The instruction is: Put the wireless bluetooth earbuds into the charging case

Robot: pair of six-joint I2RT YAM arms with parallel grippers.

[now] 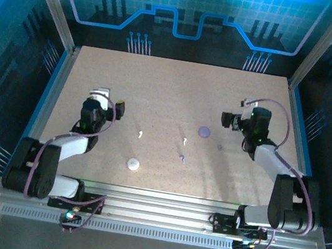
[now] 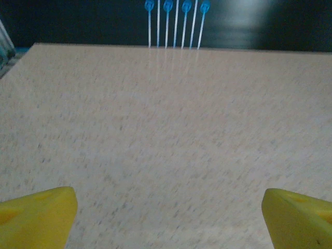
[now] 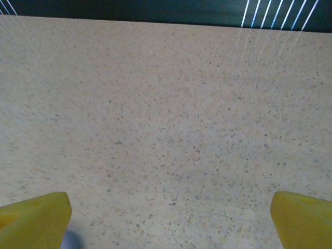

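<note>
In the top view a white round charging case (image 1: 132,164) lies near the front of the table, and a pale purple round one (image 1: 204,131) lies right of centre. Two tiny white earbuds (image 1: 141,135) (image 1: 185,141) and two pale purple ones (image 1: 181,158) (image 1: 220,147) are scattered around them. My left gripper (image 1: 110,99) (image 2: 168,218) hovers at the left, open, with bare table between its yellow fingertips (image 2: 36,218). My right gripper (image 1: 236,110) (image 3: 171,220) stands open just right of the purple case, nothing between its fingertips (image 3: 33,220).
The speckled tabletop (image 1: 172,87) is bounded by metal frame rails (image 1: 53,81) at left and right and a dark back wall with blue pins (image 2: 176,21). A bluish blur (image 3: 70,241) sits by my right gripper's left fingertip.
</note>
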